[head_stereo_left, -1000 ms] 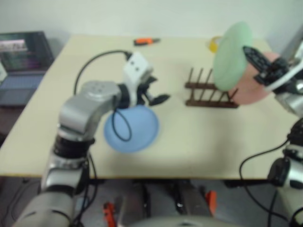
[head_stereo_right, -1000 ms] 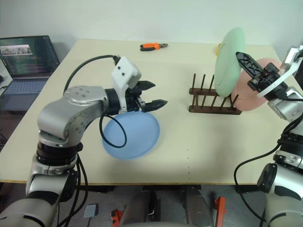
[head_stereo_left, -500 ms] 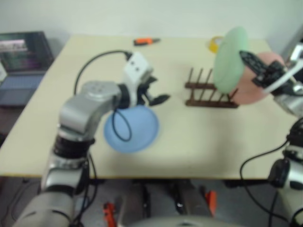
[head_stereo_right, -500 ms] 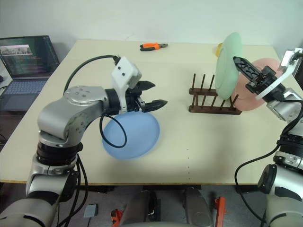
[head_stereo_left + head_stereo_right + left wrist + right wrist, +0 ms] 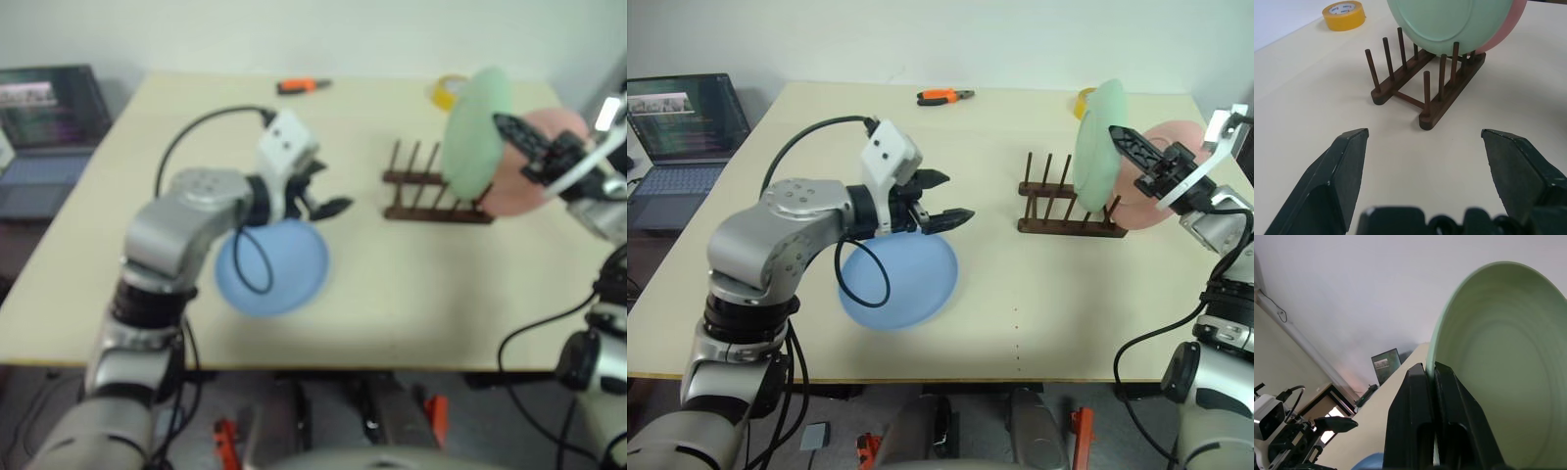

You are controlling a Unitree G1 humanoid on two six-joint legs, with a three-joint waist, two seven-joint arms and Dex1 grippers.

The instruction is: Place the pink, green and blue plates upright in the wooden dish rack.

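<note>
Nearest our edge of the pale counter (image 5: 1038,323), at about seven o'clock from its middle, we see the round light blue matte plate (image 5: 899,279) lying flat. Just above its far rim hangs our left gripper (image 5: 942,199), jaws spread wide and holding nothing, pointing toward three o'clock at the rack. Past the middle, toward two o'clock, stands the small dark brown wooden dish rack (image 5: 1066,207) with its two rows of thin upright pegs. At its right end the pale pink round plate (image 5: 1154,174) leans upright. Beside it, on the nine o'clock side, the mint green round plate (image 5: 1100,132) is held on edge over the pegs, its lower rim among them; our right gripper (image 5: 1125,142) has its jaws pressed together on that plate's rim. Farther back, near twelve o'clock, an orange-handled tool (image 5: 944,96) lies on the counter, and a yellow roll of tape (image 5: 1344,9) sits behind the rack. Off the counter at ten o'clock, an open laptop (image 5: 681,122) glows.
</note>
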